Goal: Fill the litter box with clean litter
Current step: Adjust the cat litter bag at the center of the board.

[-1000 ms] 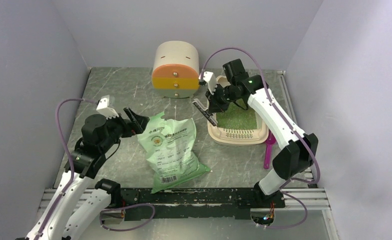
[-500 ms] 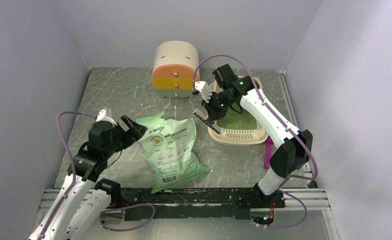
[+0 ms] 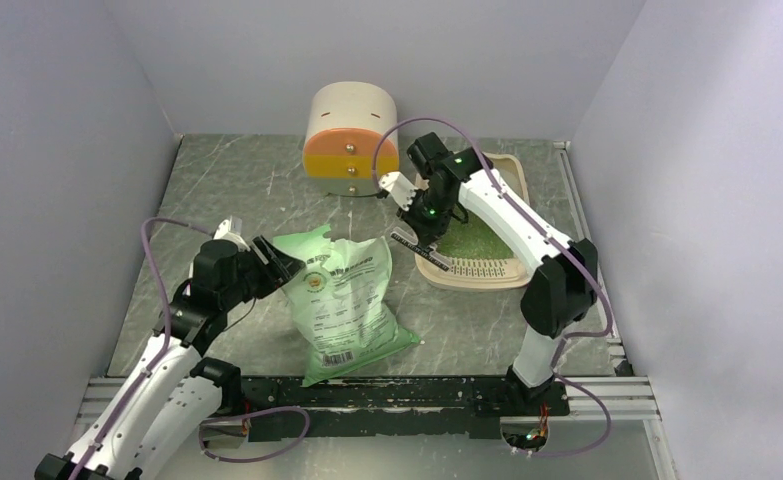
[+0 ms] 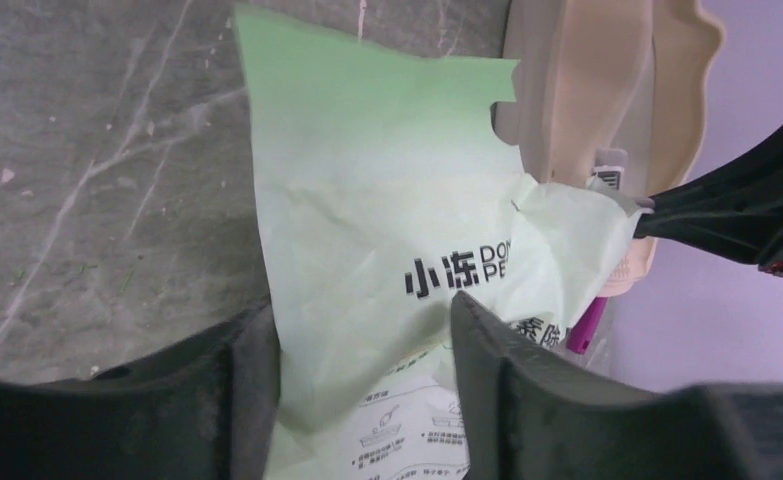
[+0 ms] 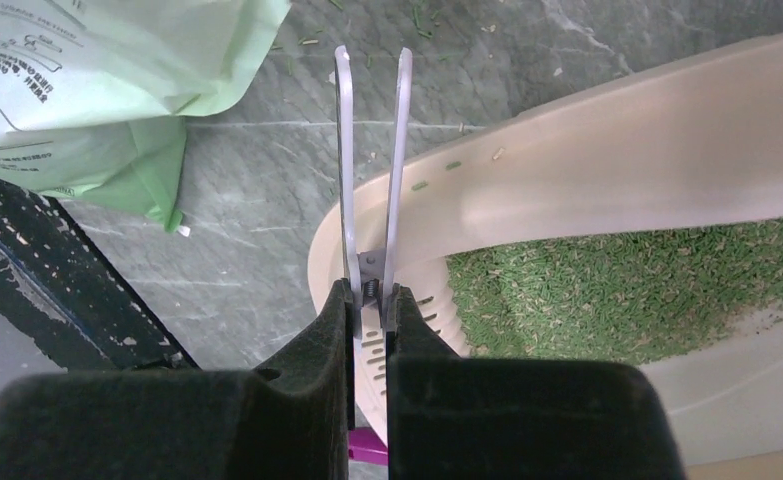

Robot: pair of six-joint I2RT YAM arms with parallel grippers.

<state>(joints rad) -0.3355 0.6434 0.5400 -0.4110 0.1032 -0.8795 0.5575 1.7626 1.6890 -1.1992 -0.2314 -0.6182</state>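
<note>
The beige litter box sits right of centre with light-green clean litter spread in it; the right wrist view shows its rim and the litter. My right gripper is shut on a long clear spring clip, held over the box's near-left corner, its arms pointing at the green bag. My left gripper is open, its fingers either side of the bag's upper left edge.
A round beige-and-orange drawer unit stands at the back centre. A magenta scoop lies right of the litter box, mostly hidden. Loose granules dot the table near the bag. Grey walls close in on both sides.
My left gripper has come down at the bag's edge. My right gripper has lowered the clip, still over the box's near-left corner.
</note>
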